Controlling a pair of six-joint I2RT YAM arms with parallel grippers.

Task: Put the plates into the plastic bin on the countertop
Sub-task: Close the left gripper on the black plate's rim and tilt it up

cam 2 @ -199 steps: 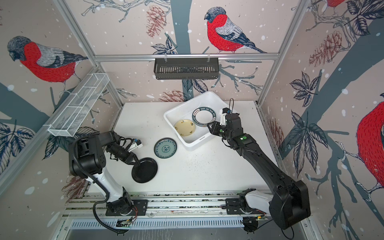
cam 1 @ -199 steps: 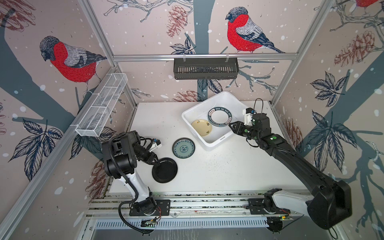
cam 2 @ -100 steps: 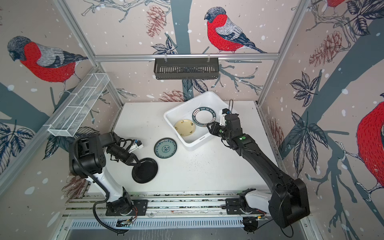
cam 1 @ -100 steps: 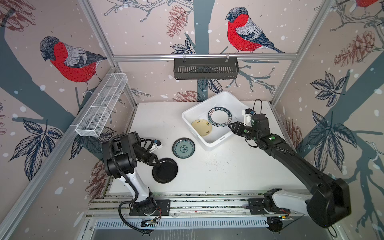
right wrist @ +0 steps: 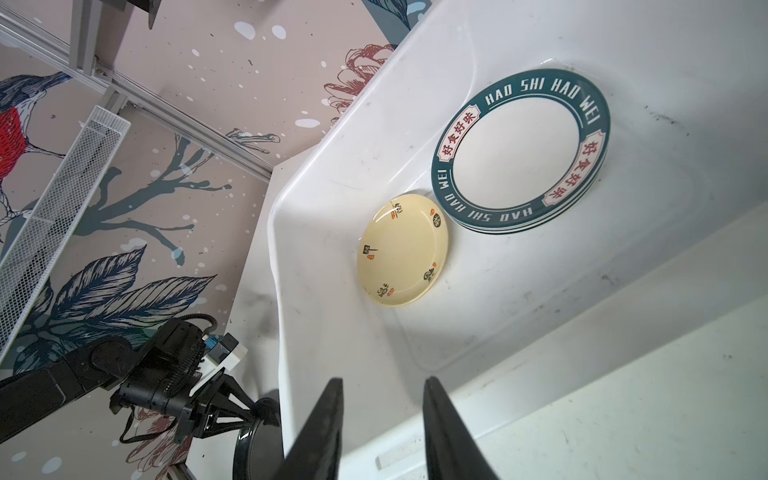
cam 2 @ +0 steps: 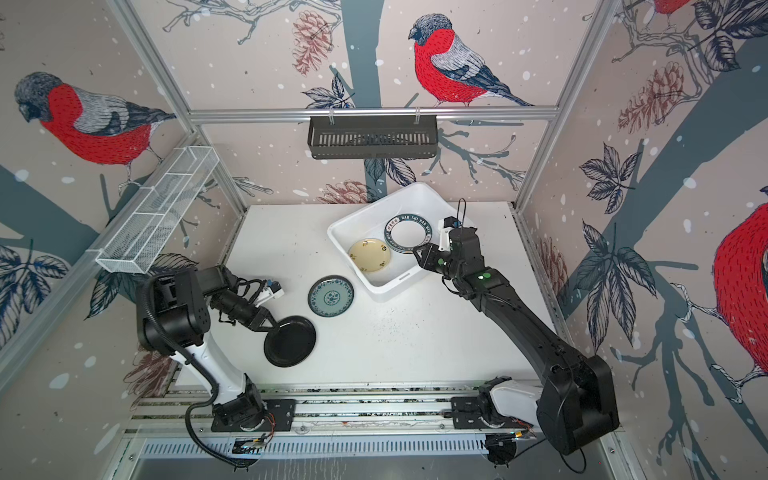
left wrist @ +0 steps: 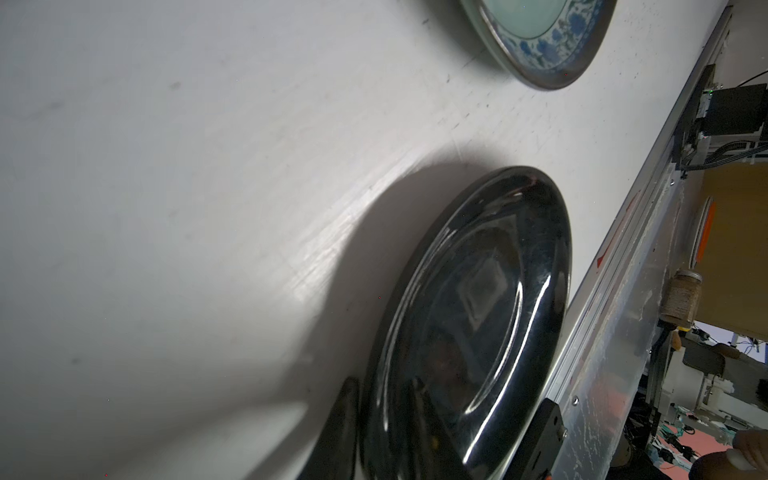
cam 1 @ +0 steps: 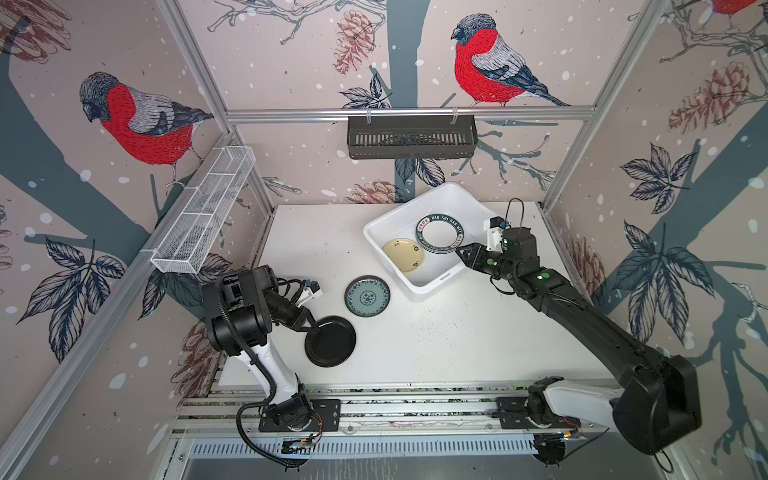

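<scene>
Pinching the black plate (cam 1: 332,348) by its rim looks like the step in hand. The left gripper (cam 1: 312,329) has its jaws set narrow astride the edge facing the left arm, one finger outside the rim and one over the well. Whether they bite yet, I cannot tell. Judgement: seat the fingers deep over the lip before raising it, lift that edge first, keep the plate near level, and carry it high over the bin's rolled rim. This plate lies on the countertop (cam 1: 415,345), well apart from the bin. The teal patterned plate (cam 1: 367,296) lies between them, just beside the bin's near corner. The right gripper (right wrist: 382,386) hangs over the bin's side wall, fingers parted partway and holding nothing. Inside the bin a cream-yellow plate (cam 1: 403,254) lies flat on the floor. Beside it a white plate with a dark lettered rim (cam 1: 439,234) tops a short stack. The black plate is glossy, shallow and hard, with a thin raised lip, so it is likely slippery. The bin is smooth scuffed plastic with sloped walls. The countertop is matt, scratched and speckled.
</scene>
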